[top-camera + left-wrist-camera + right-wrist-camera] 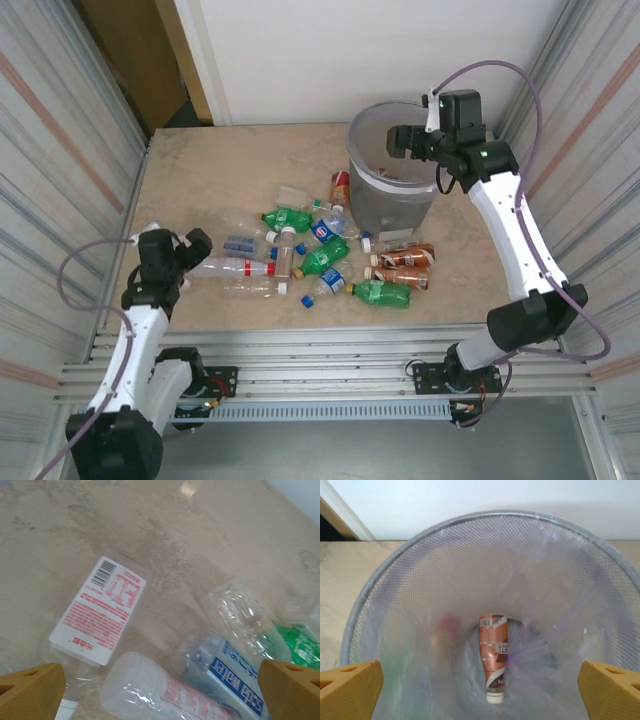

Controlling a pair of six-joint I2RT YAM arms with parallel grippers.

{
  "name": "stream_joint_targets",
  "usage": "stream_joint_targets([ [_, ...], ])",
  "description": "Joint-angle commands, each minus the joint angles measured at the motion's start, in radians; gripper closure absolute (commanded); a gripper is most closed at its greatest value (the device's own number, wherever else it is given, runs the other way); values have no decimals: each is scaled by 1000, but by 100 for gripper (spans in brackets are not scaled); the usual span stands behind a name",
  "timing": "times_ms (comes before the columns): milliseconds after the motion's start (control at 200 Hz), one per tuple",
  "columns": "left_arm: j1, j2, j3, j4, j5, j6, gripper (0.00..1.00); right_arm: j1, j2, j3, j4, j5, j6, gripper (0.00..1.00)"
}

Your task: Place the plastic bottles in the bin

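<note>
- Bottles first: most plastic bottles [325, 255] lie scattered on the table [200, 170], left of and in front of the bin [392, 205].
- One brown-labelled bottle [493, 655] lies at the bin's bottom, inside the clear liner.
- Right gripper [400, 140] hangs above the bin's mouth, fingers spread wide, empty.
- Left gripper [190, 245] hovers over a clear red-printed bottle [100, 610], fingers spread, gripping nothing.
</note>
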Motion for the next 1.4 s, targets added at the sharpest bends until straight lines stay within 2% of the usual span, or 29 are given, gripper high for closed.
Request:
stream_joint_targets([
  [0,37,103,124,-110,-32,110,1,-2,-67,-54,9,55,53,2],
  [190,111,348,321,-245,-45,243,1,-1,-148,-146,31,95,85,2],
  [461,118,616,508,-349,-12,393,1,0,-218,-208,30,134,95,2],
  [1117,119,822,527,-313,15,411,2,0,-221,-254,49,140,121,2],
  [1398,122,884,543,-299,-9,407,10,0,-222,-253,49,143,130,2],
])
